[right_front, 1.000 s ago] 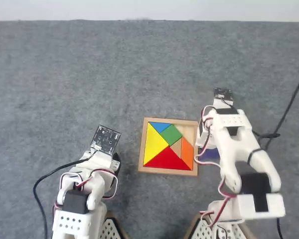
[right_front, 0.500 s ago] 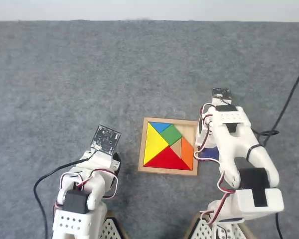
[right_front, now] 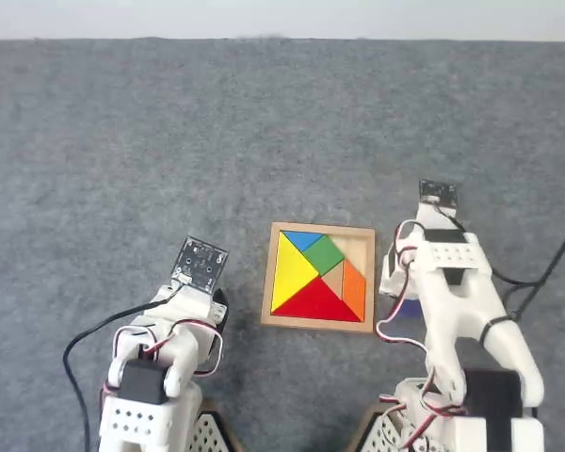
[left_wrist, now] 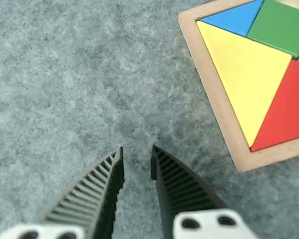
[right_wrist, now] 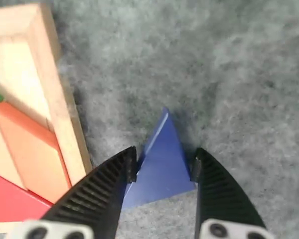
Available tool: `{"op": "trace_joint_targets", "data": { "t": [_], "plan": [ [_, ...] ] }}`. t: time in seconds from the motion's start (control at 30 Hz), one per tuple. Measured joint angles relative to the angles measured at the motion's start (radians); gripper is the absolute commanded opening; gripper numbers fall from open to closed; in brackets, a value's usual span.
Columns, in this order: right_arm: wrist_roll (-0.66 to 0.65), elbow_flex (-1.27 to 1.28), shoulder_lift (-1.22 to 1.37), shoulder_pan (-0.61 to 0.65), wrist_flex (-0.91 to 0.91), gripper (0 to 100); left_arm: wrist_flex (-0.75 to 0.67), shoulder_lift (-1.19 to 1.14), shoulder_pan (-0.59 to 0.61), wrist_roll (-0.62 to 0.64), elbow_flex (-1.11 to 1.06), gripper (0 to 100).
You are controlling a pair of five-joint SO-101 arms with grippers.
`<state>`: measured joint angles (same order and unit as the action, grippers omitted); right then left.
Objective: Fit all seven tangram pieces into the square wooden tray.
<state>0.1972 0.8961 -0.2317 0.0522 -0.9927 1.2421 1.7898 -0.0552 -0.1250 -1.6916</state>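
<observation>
High view: on the grey surface (right_front: 122, 141) sits the wooden tray (right_front: 271, 273), nearly full. The blue triangle (right_wrist: 162, 172) lies just beside its rim, pinched by the right gripper (right_wrist: 163, 162) fingers. Lift it gently, turn it to match the bare corner, then lower it flat. The left gripper (left_wrist: 137, 152) fingers are a little apart, holding nothing

Blue triangle (right_wrist: 162, 149): near corners hid behind fingers of right gripper (right_wrist: 163, 163); high view, mostly under right arm (right_front: 457, 282), sliver shows. Wooden tray (right_wrist: 57, 104): cut off by frame edge beside right gripper; same w/ left gripper (left_wrist: 137, 158).
</observation>
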Motion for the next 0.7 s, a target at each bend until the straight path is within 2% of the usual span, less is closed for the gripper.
{"op": "trace_joint_targets", "data": {
  "t": [0.13, 0.3, 0.7],
  "plan": [
    [0.000, 0.000, 0.005, 0.000, -0.002, 18.8, 0.000, 0.000, 0.000, 0.000, 0.000, 9],
    [0.000, -0.005, 0.041, -0.002, -0.018, 11.0, 0.000, 0.000, 0.000, 0.000, 0.000, 9],
    [-0.071, -0.072, 0.068, -0.118, -0.012, 4.7, 0.000, 0.000, 0.000, 0.000, 0.000, 9]
  ]
}}
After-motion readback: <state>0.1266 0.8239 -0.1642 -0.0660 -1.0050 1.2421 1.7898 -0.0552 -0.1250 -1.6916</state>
